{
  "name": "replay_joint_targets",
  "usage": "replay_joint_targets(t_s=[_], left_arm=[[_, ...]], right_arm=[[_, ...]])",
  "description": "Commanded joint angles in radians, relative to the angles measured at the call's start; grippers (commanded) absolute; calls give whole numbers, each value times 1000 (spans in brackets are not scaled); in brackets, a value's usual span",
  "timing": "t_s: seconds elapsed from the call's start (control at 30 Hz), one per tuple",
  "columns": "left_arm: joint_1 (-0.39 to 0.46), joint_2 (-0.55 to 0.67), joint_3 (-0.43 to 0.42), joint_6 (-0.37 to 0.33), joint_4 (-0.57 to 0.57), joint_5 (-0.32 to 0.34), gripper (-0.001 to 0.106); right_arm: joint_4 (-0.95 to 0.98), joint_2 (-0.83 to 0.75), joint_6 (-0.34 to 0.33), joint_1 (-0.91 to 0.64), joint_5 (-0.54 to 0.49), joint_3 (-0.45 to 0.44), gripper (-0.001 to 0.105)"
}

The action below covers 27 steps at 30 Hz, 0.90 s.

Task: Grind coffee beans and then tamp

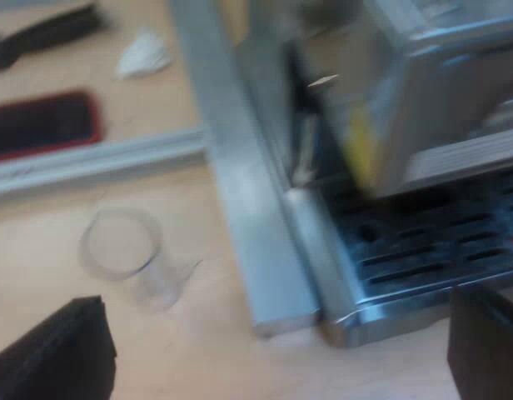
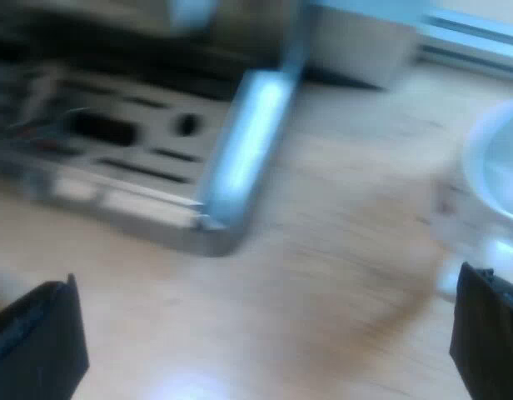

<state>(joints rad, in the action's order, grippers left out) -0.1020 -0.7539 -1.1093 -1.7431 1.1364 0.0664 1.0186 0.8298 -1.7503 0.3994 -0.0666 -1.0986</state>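
Left wrist view: nearest, the left gripper (image 1: pixel 273 337) is seen with its two black fingers (image 1: pixel 57 358) spread wide and nothing held between them, over a pale wooden table (image 1: pixel 181 367). Just beyond one finger, a clear measuring glass (image 1: pixel 123 254) is stood upright on the wood, apart from the fingers. Between the fingers, the corner of the espresso machine (image 1: pixel 440 100) is met: a brushed-metal body above a drip tray (image 1: pixel 423 250) with a dark slotted grille and a shiny rim. A yellow patch (image 1: pixel 361 150) is carried on the body; any writing on it is too blurred to be read. An aluminium rail (image 1: pixel 240 192) is laid along the tray's side, touching it or very nearly so. Farther off, past a second rail, a flat dark object with a red edge (image 1: pixel 40 125), a small white crumpled thing (image 1: pixel 144 54) and a black elongated object (image 1: pixel 48 33) are seen on the table.

Through the right wrist view, the right gripper (image 2: pixel 265 337) is likewise shown wide open and empty, its black fingers (image 2: pixel 36 342) held over bare wood. Ahead, the same slotted tray (image 2: pixel 115 142) and its bright corner edge are found, with the machine's body above it blurred. Near the other finger, a white rounded vessel (image 2: pixel 498 167) is stood on the table, well apart from the machine; whether it is a mug cannot be told.
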Motion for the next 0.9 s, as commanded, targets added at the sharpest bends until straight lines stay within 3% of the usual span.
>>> replay_joint_targets(t_s=[0.03, 0.23, 0.47, 0.57, 0.73, 0.9], left_arm=[[29, 1, -6, -5, 16, -3, 83], [30, 27, -6, -2, 28, -12, 83], [30, 92, 17, -2, 44, -33, 83], [30, 153, 60, -2, 41, -44, 83], [30, 316, 154, -2, 40, -115, 83], [30, 482, 234, -2, 42, -121, 83]], right_arm=[[20, -33, -19, -143, 46, 1, 90], [19, -119, -88, -365, 161, 35, 90], [22, -253, -127, -448, 155, 44, 90], [43, -329, -183, -444, 160, 44, 90], [97, -468, -185, -430, 160, 44, 90], [156, -577, -182, -430, 160, 44, 90]])
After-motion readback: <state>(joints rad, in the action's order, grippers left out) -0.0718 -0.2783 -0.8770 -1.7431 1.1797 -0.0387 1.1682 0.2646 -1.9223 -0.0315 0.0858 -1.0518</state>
